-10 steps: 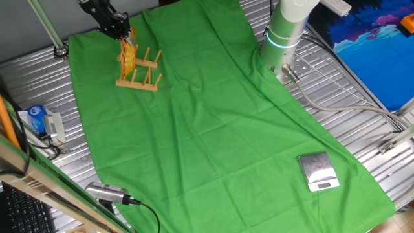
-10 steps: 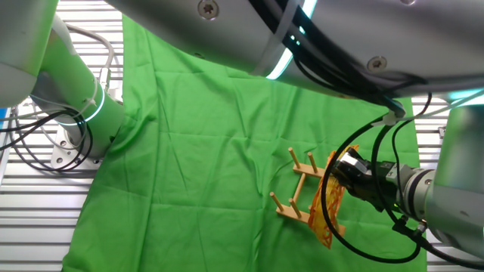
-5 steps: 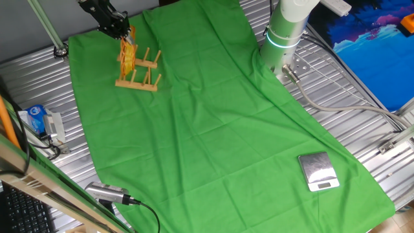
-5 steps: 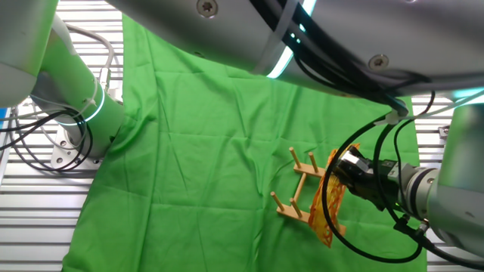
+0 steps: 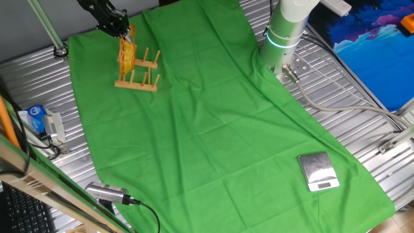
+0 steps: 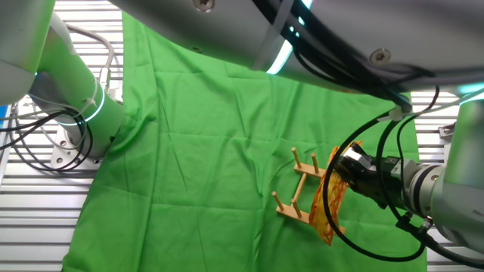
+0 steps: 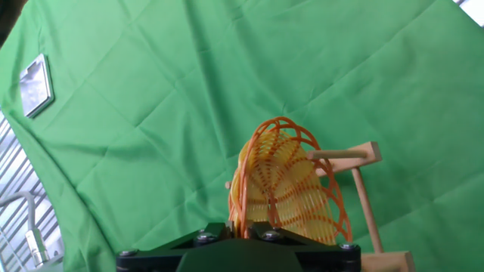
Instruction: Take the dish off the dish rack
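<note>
The dish is a yellow-orange woven wicker plate standing on edge in the wooden dish rack. From the sides it shows as a thin orange sliver between the pegs. My gripper is shut on the dish's upper rim, its black jaws pressed to either side of the weave. In one fixed view the gripper is just above the rack at the far left of the green cloth. The dish rack's pegs show behind the dish in the hand view.
A green cloth covers the table. A small silver scale lies near the front right. The arm's white base stands at the back. A blue-and-white box and cables lie off the cloth at left.
The gripper and the dish's upper rim have shifted very slightly; the dish still stands in the rack.
</note>
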### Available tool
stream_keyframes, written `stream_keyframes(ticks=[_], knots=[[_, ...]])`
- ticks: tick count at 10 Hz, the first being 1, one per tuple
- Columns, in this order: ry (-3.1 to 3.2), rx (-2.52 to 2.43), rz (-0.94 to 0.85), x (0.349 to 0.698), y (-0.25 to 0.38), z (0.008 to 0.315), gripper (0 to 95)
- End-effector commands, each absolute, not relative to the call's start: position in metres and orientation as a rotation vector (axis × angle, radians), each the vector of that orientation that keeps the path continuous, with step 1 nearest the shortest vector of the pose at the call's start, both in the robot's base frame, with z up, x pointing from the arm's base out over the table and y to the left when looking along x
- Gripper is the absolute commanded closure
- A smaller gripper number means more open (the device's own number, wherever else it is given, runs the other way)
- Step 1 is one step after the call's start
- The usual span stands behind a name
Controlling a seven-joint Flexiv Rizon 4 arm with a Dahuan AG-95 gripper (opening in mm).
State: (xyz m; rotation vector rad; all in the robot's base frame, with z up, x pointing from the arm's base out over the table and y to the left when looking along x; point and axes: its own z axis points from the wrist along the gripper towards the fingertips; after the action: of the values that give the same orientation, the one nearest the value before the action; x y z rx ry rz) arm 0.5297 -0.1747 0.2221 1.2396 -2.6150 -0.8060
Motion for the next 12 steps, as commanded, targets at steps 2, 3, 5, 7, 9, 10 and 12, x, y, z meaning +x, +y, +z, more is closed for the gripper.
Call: stream_keyframes(ticks=[2,3,5,7,9,10,12], knots=[[-2.618,1.230,-0.805,0.5293,-0.1738,0.2252,95.0],[-2.618,1.230,-0.804,0.5293,-0.1735,0.2259,95.0],[-2.618,1.229,-0.806,0.5294,-0.1730,0.2272,95.0],[-2.622,1.220,-0.803,0.5296,-0.1726,0.2283,95.0],[-2.628,1.203,-0.800,0.5300,-0.1716,0.2304,95.0],[-2.637,1.191,-0.799,0.5308,-0.1709,0.2306,95.0],[-2.639,1.191,-0.791,0.5323,-0.1695,0.2300,95.0]])
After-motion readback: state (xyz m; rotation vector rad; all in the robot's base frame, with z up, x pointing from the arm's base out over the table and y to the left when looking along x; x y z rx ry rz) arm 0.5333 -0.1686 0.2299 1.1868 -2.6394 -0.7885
